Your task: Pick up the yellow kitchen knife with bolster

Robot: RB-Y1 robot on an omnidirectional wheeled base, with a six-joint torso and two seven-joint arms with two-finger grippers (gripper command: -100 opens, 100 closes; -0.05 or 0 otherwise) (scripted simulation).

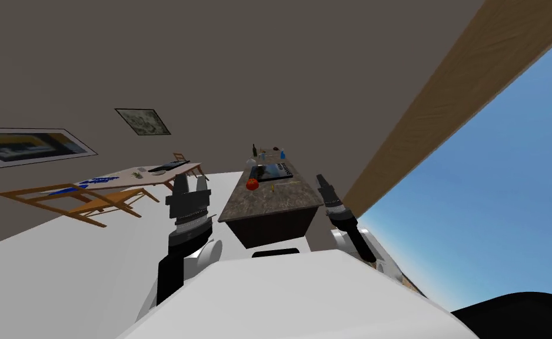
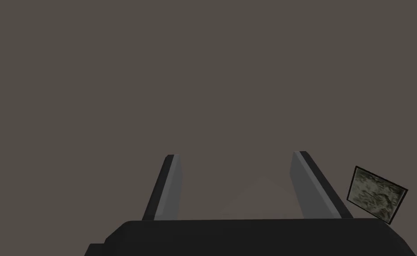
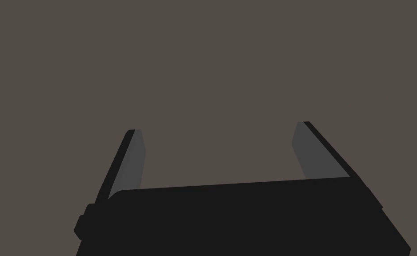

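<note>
Empty: left gripper (image 2: pixel 234 178), right gripper (image 3: pixel 216 151), fingers apart. Ahead of both, well apart: yellow knife (image 1: pixel 285 183), on counter (image 1: pixel 269 205). Risk: I misjudge reach; the thin knife may skid.

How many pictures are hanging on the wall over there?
2. A large framed picture hangs at the far left. A smaller framed picture hangs to its right, toward the counter. More may hang beyond what the views show.

I see a red round thing (image 1: pixel 252 183) and a dark tray (image 1: pixel 272 171) on the stone tabletop (image 1: pixel 275 201), with a wooden table (image 1: pixel 129 175) to its left.
</note>
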